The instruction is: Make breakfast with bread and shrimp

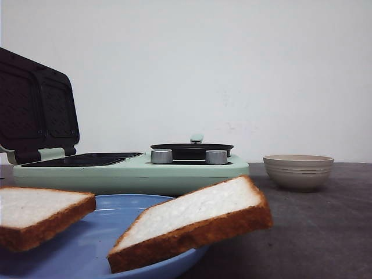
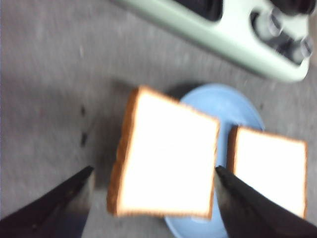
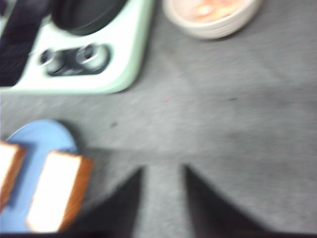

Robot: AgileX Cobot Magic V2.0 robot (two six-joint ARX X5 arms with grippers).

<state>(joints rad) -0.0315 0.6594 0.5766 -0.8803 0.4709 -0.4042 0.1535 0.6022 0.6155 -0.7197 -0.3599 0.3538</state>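
Bread on plate; shrimp in bowl.

Two bread slices [image 1: 192, 226] rest tilted on the blue plate [image 1: 87, 244], overhanging its rim; shrimp [image 3: 213, 9] lie in the beige bowl [image 1: 298, 171]. The green breakfast maker [image 1: 131, 171], lid raised, stands behind the plate. Left gripper [image 2: 153, 198] is spread above one slice; right gripper [image 3: 161, 198] hangs parted over bare table [image 1: 314, 232].

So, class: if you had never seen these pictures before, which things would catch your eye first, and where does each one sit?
Two slices of white bread tilt over the rim of a blue plate at the very front. Behind them stands a mint-green breakfast maker, its dark lid raised at the left and a black pan at its right. Farther right sits a beige ribbed bowl, holding orange-pink shrimp in the right wrist view.
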